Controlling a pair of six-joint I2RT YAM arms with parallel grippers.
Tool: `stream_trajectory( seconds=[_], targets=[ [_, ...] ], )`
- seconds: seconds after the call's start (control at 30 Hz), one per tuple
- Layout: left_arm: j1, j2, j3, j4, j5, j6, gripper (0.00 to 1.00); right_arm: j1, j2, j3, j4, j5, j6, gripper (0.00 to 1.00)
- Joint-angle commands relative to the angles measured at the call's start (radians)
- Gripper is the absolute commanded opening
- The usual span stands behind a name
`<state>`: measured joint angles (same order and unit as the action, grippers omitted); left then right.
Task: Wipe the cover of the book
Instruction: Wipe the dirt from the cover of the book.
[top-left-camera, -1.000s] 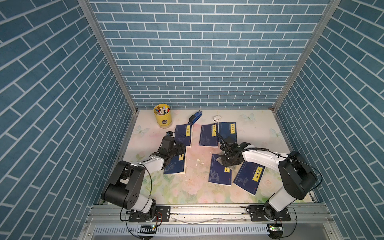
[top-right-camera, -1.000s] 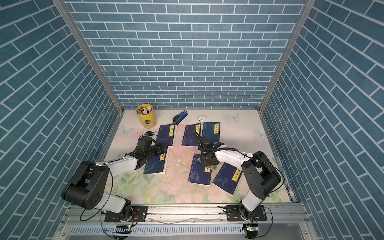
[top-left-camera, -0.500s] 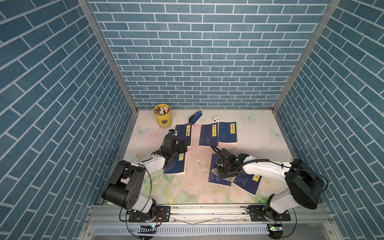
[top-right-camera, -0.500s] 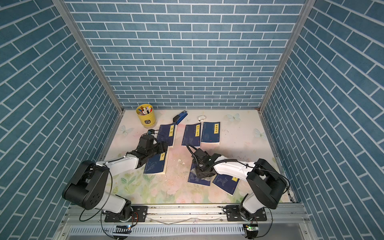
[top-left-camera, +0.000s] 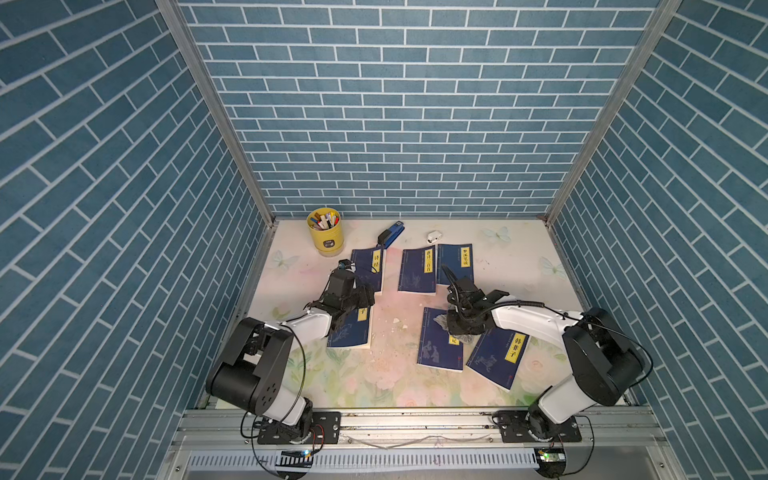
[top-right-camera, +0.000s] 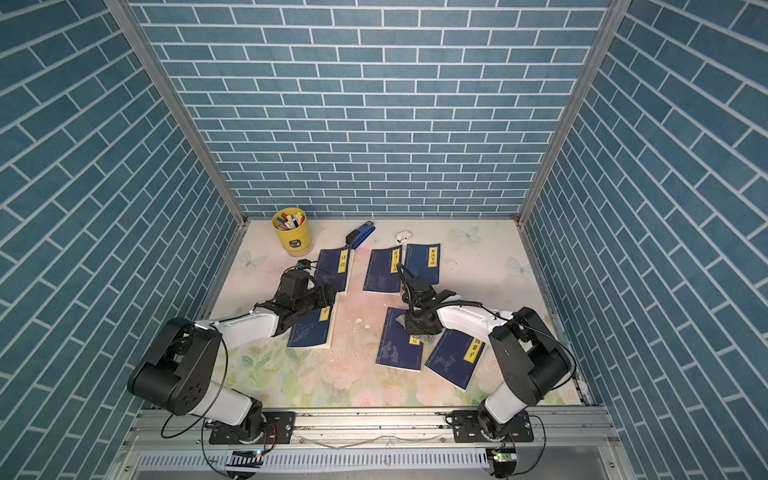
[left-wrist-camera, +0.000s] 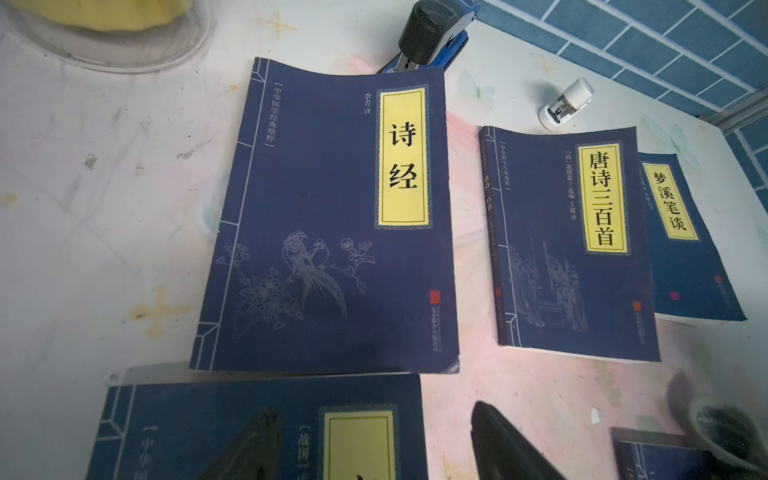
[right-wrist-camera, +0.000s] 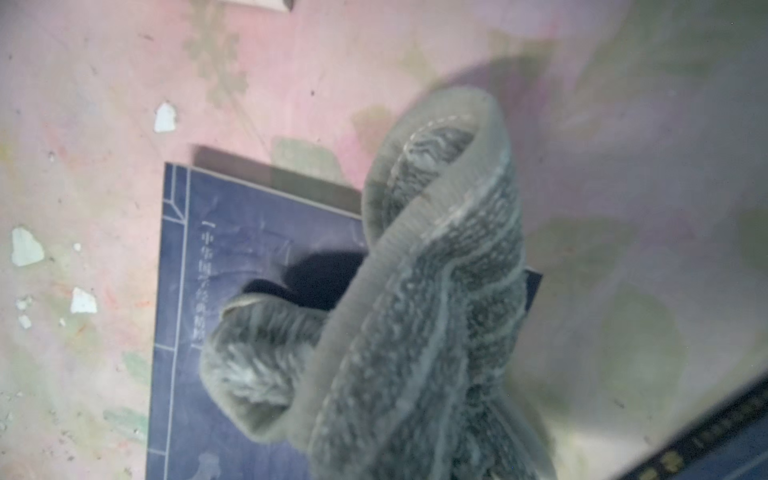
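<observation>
While right jaws pinch a fuzzy grey cloth (right-wrist-camera: 415, 311) on the navy book (right-wrist-camera: 232, 249), left jaws gape

In a top view, the pen cup (top-left-camera: 324, 230) stands at the upper left of the table (top-left-camera: 519, 266), with the stapler (top-left-camera: 390, 234) to its right and a small white object (top-left-camera: 433, 237) further right. Below them three books lie in a row: upper-left book (top-left-camera: 368, 270), upper-middle book (top-left-camera: 417, 272), and upper-right book (top-left-camera: 457, 266), whose left edge the middle one overlaps. Lower in the frame lie the lower-left book (top-left-camera: 349, 332), lower-middle book (top-left-camera: 438, 349) and lower-right book (top-left-camera: 496, 357). Paper scraps (top-left-camera: 395, 322) sit between the first two. The cloth (right-wrist-camera: 436, 311) rests on the lower-middle book's upper right corner.
</observation>
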<state>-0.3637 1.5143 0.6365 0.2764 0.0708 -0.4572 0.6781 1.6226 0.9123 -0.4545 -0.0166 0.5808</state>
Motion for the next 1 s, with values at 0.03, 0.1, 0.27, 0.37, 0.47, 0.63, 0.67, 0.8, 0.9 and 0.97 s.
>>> stream_trajectory(
  seconds=[0.03, 0.1, 0.27, 0.37, 0.47, 0.63, 0.67, 0.8, 0.9, 0.97],
  targets=[
    [-0.004, -0.001, 0.008, 0.014, 0.004, 0.000, 0.77, -0.012, 0.119, 0.031, -0.021, 0.062, -0.064, 0.11],
    [-0.003, 0.001, 0.009, 0.016, 0.003, 0.000, 0.77, -0.012, 0.126, 0.027, -0.017, 0.070, -0.063, 0.11],
    [-0.004, 0.009, 0.009, 0.019, 0.006, 0.002, 0.78, -0.012, 0.128, 0.009, 0.000, 0.076, -0.049, 0.11],
    [-0.003, 0.007, 0.011, 0.012, 0.004, 0.004, 0.78, -0.007, 0.102, -0.010, 0.003, 0.041, -0.048, 0.10],
    [-0.004, -0.002, 0.013, 0.003, -0.007, 0.006, 0.78, 0.032, 0.052, -0.036, -0.038, 0.042, -0.051, 0.10],
    [-0.004, -0.003, 0.020, -0.005, -0.020, 0.008, 0.78, 0.156, -0.023, -0.088, -0.122, 0.032, -0.002, 0.10],
    [-0.004, 0.001, 0.021, -0.005, -0.020, 0.007, 0.78, 0.183, -0.034, -0.103, -0.134, 0.026, 0.018, 0.10],
    [-0.003, 0.003, 0.027, -0.012, -0.021, 0.008, 0.78, 0.236, -0.094, -0.184, -0.151, 0.015, 0.105, 0.10],
    [-0.003, -0.001, 0.026, -0.019, -0.026, 0.009, 0.78, 0.251, -0.155, -0.242, -0.145, 0.001, 0.155, 0.10],
    [-0.004, -0.002, 0.027, -0.022, -0.029, 0.012, 0.78, 0.253, -0.188, -0.265, -0.144, -0.004, 0.169, 0.10]
  ],
)
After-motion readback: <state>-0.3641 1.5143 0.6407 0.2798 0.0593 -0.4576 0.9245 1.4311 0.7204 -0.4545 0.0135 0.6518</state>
